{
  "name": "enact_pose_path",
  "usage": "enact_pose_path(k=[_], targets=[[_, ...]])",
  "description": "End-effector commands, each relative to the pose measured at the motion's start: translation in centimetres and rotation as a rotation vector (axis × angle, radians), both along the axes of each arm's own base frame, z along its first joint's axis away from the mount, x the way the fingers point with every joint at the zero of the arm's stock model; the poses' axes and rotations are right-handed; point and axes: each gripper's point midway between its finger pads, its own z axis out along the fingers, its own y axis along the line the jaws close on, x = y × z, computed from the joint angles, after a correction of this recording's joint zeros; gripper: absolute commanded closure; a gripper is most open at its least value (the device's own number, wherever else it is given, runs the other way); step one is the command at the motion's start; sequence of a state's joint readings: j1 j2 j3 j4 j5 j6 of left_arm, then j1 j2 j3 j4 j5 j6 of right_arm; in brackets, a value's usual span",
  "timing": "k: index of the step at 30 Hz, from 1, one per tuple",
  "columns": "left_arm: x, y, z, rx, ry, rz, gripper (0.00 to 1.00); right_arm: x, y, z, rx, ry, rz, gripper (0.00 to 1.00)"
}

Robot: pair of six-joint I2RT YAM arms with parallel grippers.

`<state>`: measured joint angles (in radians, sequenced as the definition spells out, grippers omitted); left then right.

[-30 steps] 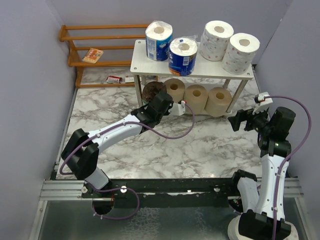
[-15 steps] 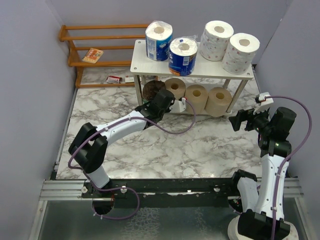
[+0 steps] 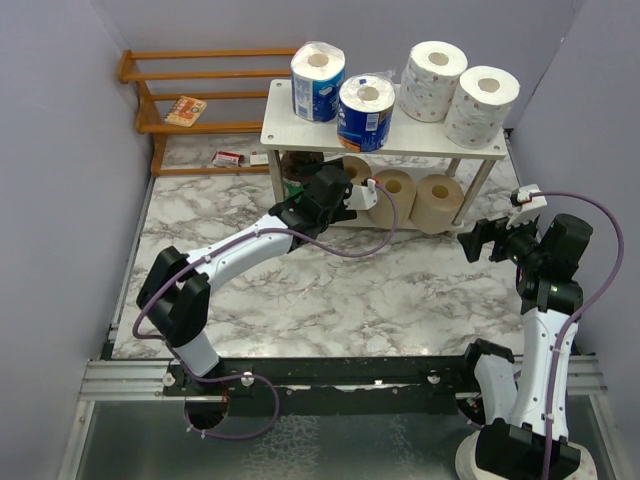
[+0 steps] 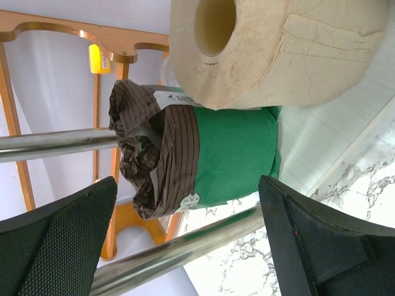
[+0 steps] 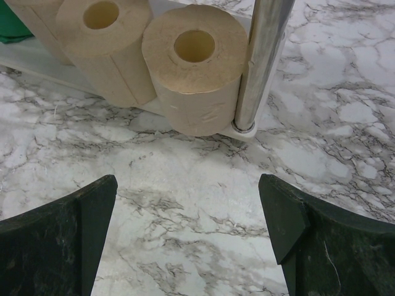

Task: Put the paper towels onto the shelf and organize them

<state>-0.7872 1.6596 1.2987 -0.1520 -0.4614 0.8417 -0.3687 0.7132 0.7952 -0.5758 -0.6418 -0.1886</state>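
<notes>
At upper centre of the overhead frame, on the shelf's [image 3: 420,143] lower tier, your green bag with a brown-striped top [image 4: 203,154] lies just beside a tan roll [image 4: 278,49]. Your left fingers [image 4: 62,246] stand spread and released, facing it; your right fingers [image 5: 55,240] are spread, empty, above the worktop [image 3: 330,290].

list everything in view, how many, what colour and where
shelf: one, pale white, back of table
blue rolls: two, blue, top tier left
white rolls: two, white, top tier right
tan rolls: three, tan, lower tier
bag: one, green with brown-striped top, lower tier left end
rack: one, orange wood, back left
packet: one, orange, on the rack
table: one, grey marble, under everything
left gripper: one, black, open, facing the bag
right gripper: one, black, open, facing a tan roll
</notes>
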Motion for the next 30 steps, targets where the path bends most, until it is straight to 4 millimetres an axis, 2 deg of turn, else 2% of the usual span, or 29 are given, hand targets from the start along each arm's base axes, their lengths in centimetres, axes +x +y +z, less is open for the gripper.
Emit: enact_pose_path(k=[1,6,10,14,17,22,26,29,30], targets=[[-1.2,0.2,3.5,-0.065,-0.033,0.000,0.01,-0.1,0.2,0.0,0.000,-0.008,0.018,0.00],[-3.4,-0.3,6.1,-0.084,-0.035,-0.039,0.01,-0.1,0.1,0.1,-0.002,-0.012,0.014,0.00],[-7.0,-0.7,7.3,-0.090,0.001,-0.107,0.01,-0.1,0.1,0.0,-0.001,-0.009,0.014,0.00],[-10.9,-1.2,9.0,-0.187,0.118,-0.216,0.01,0.1,-0.1,-0.3,0.003,0.003,0.010,0.00],[-12.9,-1.0,10.9,-0.253,0.162,-0.265,0.01,0.1,0.0,-0.4,0.013,0.009,0.017,0.00],[-14.1,0.0,17.1,-0.440,0.112,-0.285,0.01,0.1,-0.5,-0.3,0.018,0.012,-0.007,0.00],[-13.2,3.3,21.7,-0.589,0.032,-0.215,0.01,0.1,-1.7,-0.2,0.019,0.005,-0.062,0.00],[-11.8,6.9,23.1,-0.703,-0.013,-0.112,0.01,0.2,-2.5,-0.3,0.012,0.002,-0.098,0.00],[-11.3,8.1,22.3,-0.722,-0.012,-0.071,0.01,0.1,-2.6,-0.4,0.011,0.003,-0.103,0.00]])
